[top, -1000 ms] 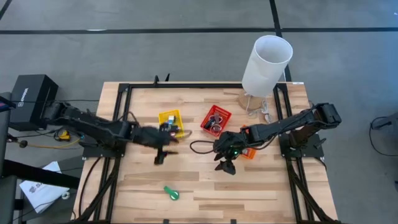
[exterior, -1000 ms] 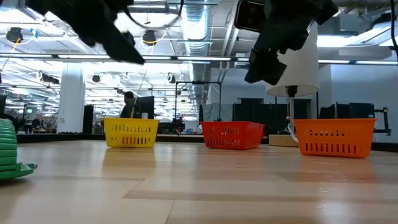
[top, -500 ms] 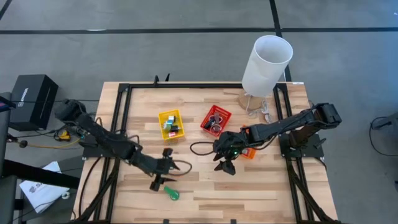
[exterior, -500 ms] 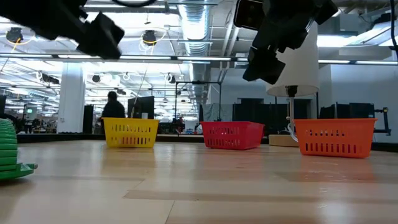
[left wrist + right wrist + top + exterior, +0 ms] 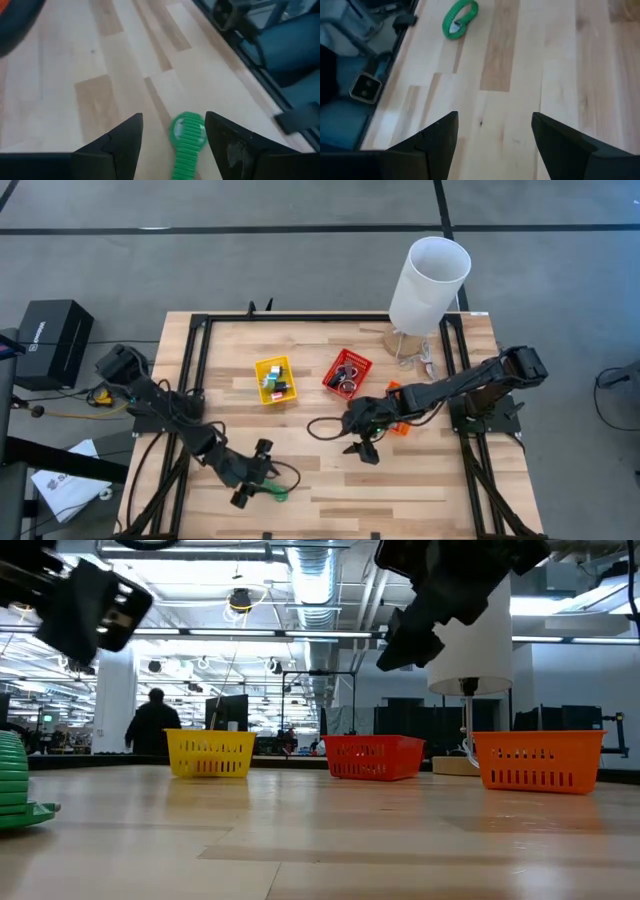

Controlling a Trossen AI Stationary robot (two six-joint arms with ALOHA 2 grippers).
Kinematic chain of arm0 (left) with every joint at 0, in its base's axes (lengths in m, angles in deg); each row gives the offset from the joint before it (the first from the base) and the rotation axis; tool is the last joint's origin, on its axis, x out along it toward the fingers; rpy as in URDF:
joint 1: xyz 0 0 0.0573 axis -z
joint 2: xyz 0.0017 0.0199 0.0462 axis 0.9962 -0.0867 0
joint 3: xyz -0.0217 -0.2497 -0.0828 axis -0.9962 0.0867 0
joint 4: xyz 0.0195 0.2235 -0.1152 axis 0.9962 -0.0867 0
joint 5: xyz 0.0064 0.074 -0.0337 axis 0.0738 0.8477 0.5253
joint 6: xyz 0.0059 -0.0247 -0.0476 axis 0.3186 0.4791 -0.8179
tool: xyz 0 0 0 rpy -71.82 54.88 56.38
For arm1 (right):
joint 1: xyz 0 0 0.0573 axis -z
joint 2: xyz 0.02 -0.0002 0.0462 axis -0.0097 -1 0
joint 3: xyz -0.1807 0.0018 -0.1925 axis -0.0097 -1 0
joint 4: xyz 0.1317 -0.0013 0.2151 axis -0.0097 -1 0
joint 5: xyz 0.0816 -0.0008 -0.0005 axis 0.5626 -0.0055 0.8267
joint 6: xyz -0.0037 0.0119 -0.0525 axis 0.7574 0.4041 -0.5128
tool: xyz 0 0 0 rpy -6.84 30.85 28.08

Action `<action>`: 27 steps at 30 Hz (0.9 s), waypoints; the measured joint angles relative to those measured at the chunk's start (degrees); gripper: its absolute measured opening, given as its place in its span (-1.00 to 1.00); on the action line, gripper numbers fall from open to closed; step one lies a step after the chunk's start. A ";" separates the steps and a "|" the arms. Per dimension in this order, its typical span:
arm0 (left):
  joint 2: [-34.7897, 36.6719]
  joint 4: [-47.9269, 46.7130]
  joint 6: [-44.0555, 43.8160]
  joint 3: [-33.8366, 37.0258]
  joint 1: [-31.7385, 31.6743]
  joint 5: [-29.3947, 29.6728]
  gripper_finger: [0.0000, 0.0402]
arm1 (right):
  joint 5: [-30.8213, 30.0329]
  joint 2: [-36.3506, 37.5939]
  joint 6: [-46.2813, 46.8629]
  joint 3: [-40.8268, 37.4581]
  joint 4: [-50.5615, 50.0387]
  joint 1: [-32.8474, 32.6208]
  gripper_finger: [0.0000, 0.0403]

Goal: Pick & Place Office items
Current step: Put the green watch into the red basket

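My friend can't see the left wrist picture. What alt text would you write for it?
A small green coiled item lies on a pale wooden table, framed between the open left gripper and its two dark fingers. Dark metal framing runs past the table's edge.

Bright, even overhead light from ceiling strip lamps (image 5: 200, 632) leaves only faint shadows on the desk (image 5: 330, 470), while the left end effector (image 5: 85, 610) blurs at the low view's upper left.

Green item (image 5: 18, 780) cut by low view's edge; bin contents (image 5: 274, 379) too small to identify.
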 joint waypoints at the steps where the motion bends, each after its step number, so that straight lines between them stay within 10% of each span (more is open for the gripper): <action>1: -0.09 0.02 0.02 0.00 0.58 0.05 0.03 | -0.10 -0.24 -1.00 0.03 0.36 -0.26 0.21; 27: -9.89 0.36 4.14 0.06 3.62 6.11 0.01 | -2.54 -8.33 -7.22 3.20 4.66 -2.92 0.21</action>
